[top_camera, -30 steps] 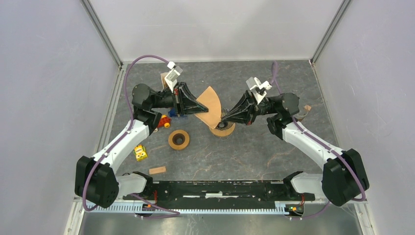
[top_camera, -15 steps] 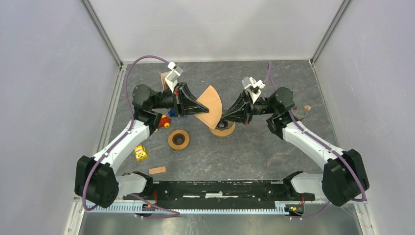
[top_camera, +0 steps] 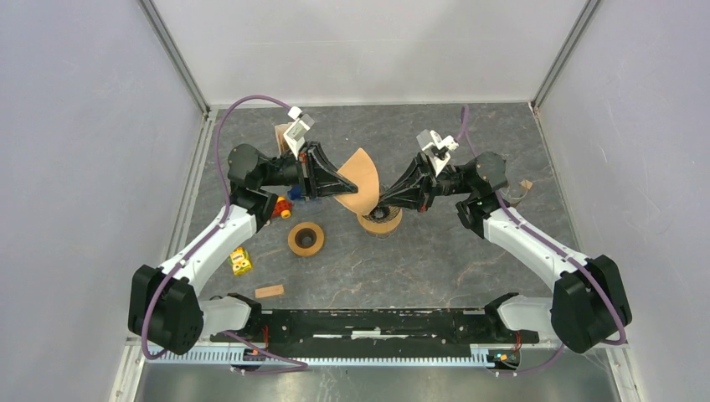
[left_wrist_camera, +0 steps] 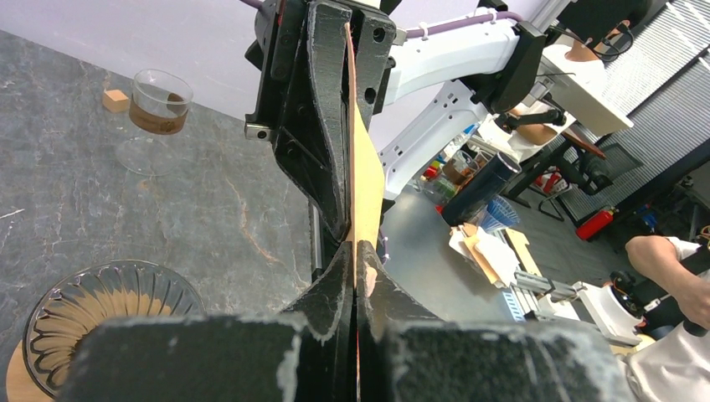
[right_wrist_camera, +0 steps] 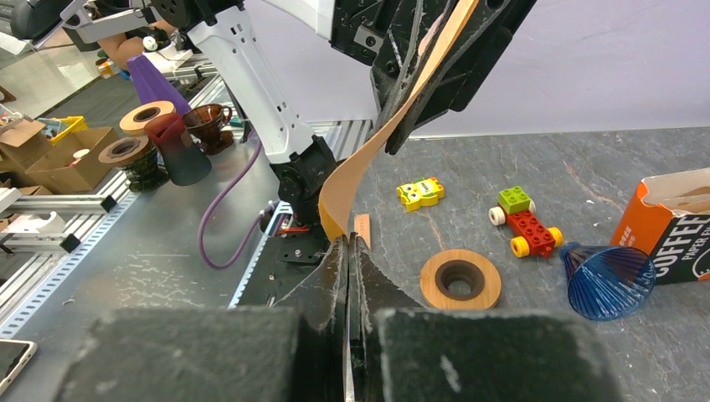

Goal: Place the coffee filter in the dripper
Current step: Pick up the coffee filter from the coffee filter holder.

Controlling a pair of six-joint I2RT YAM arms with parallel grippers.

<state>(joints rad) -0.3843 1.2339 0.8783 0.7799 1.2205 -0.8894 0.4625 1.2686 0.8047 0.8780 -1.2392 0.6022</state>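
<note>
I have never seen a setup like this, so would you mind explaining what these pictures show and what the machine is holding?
These are two robot arms bolted at the near edge of a grey table. One picture comes from a fixed camera above; the other two come from cameras on each wrist, looking along the fingers.

The left gripper and the right gripper are both shut on the same brown paper coffee filter, pinching it from opposite sides above the glass dripper, which sits on a wooden base.

Also on the table: a wooden ring, a yellow toy block, a small brick-built toy car, a blue ribbed cone, an orange coffee filter box, and a small glass.
</note>
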